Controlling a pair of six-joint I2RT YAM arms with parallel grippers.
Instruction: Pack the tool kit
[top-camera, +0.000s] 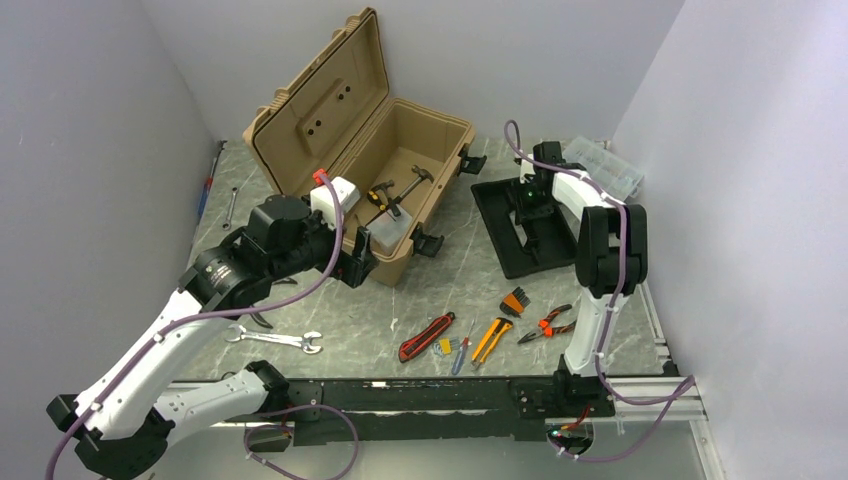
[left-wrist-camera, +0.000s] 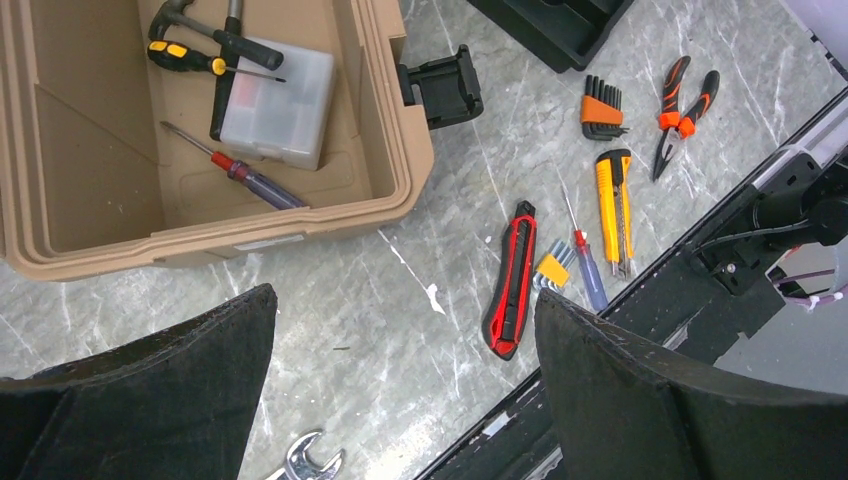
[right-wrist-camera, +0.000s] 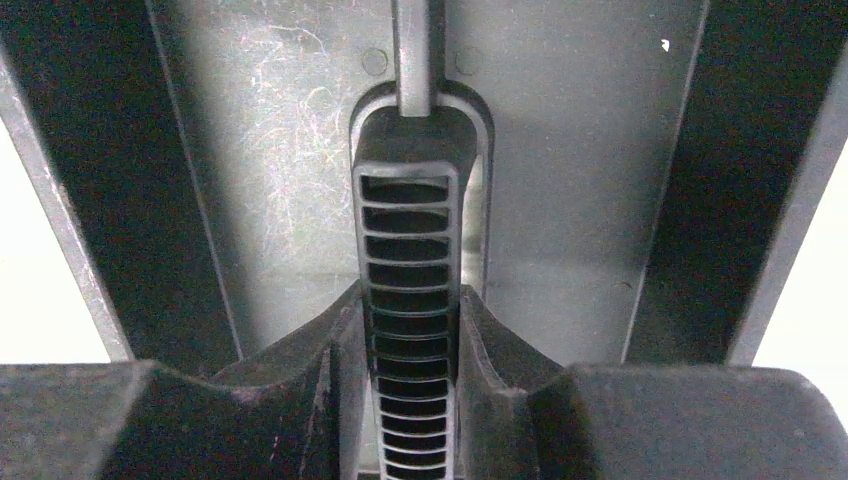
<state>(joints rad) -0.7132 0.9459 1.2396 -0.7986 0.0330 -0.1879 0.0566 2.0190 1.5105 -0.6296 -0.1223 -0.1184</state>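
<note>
We see our right gripper (right-wrist-camera: 410, 322) pinching the ribbed handle (right-wrist-camera: 410, 230) of the black insert tray (top-camera: 528, 250), which lies on the table (top-camera: 460, 290) right of the open tan toolbox (top-camera: 320, 110) at the back, just left of the middle — our left gripper (left-wrist-camera: 405, 300) hangs spread wide by its near right corner

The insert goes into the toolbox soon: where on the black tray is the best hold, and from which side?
Its ribbed centre handle, from straight above: it stands up as a narrow bar off the tray, and the right end effector sits closed either side.
</note>
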